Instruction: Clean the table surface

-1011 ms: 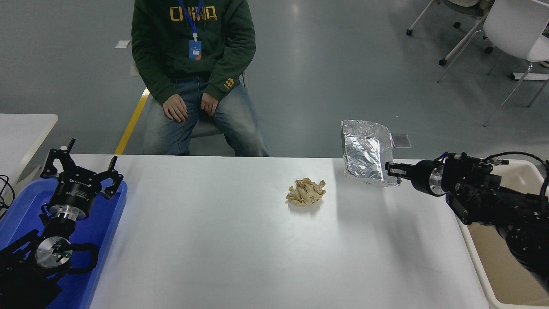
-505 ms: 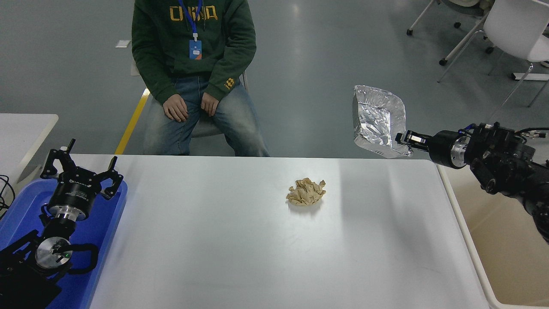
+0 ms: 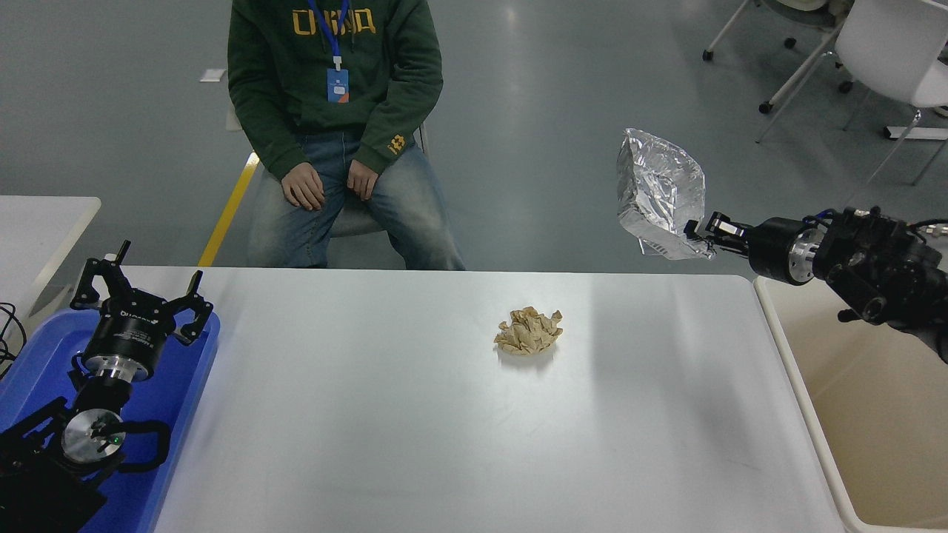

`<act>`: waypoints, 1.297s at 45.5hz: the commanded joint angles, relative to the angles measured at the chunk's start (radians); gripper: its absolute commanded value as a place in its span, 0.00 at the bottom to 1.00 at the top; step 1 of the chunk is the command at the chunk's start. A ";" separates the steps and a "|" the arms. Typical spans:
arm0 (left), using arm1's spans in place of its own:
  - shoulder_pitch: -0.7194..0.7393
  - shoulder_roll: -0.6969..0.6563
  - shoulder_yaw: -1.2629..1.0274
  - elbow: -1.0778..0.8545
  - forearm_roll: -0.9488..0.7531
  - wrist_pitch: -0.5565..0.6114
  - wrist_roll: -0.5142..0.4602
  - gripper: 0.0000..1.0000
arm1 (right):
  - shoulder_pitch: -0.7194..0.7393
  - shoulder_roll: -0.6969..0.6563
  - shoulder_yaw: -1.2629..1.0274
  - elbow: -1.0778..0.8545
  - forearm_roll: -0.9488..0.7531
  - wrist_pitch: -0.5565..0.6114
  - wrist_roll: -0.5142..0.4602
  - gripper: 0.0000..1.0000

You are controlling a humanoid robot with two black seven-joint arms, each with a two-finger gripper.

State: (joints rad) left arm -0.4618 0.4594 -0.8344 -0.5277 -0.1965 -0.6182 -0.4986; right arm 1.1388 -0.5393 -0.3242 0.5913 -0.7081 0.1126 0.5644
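Note:
The table surface (image 3: 415,429) is a wide white-grey top filling the lower middle of the head view. A crumpled tan paper wad (image 3: 529,331) lies on it, right of centre. My right gripper (image 3: 703,229) is shut on the lower corner of a crinkled silver foil container (image 3: 659,191), which hangs in the air above the table's far right corner. My left gripper (image 3: 137,287) stays parked open over the blue tray at the lower left.
A blue tray (image 3: 181,414) sits at the table's left edge. A beige bin (image 3: 866,414) stands off the table's right side. A person in a green hoodie (image 3: 333,89) sits at the far side, hands on knees. A small white table corner (image 3: 44,222) shows at left.
My right gripper lifted the foil container off the table's far right part, then carried it up and to the right. The paper wad and left arm stayed still.

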 commanded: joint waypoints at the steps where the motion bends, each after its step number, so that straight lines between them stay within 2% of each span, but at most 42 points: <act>1: 0.000 0.001 0.000 0.000 0.000 0.000 0.000 1.00 | -0.020 -0.205 0.057 0.326 -0.229 -0.159 -0.038 0.00; 10: 0.000 0.001 0.000 0.000 0.000 0.000 0.000 1.00 | -0.065 -0.309 0.013 0.392 -0.383 -0.300 -0.031 0.00; 37: 0.000 -0.001 -0.002 0.000 0.000 -0.001 0.000 1.00 | -0.122 -0.573 -0.003 0.475 -0.432 -0.376 -0.006 0.00; 50: -0.001 0.001 -0.002 0.000 0.002 -0.001 0.000 1.00 | -0.237 -0.585 -0.001 0.415 -0.438 -0.436 -0.006 0.00; 59: 0.000 0.001 -0.002 0.000 0.002 -0.001 0.000 1.00 | -0.324 -0.533 0.001 0.242 -0.435 -0.479 -0.008 0.00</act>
State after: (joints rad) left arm -0.4626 0.4595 -0.8359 -0.5277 -0.1954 -0.6197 -0.4986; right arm 0.9093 -1.1057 -0.3253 0.9793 -1.1427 -0.3167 0.5571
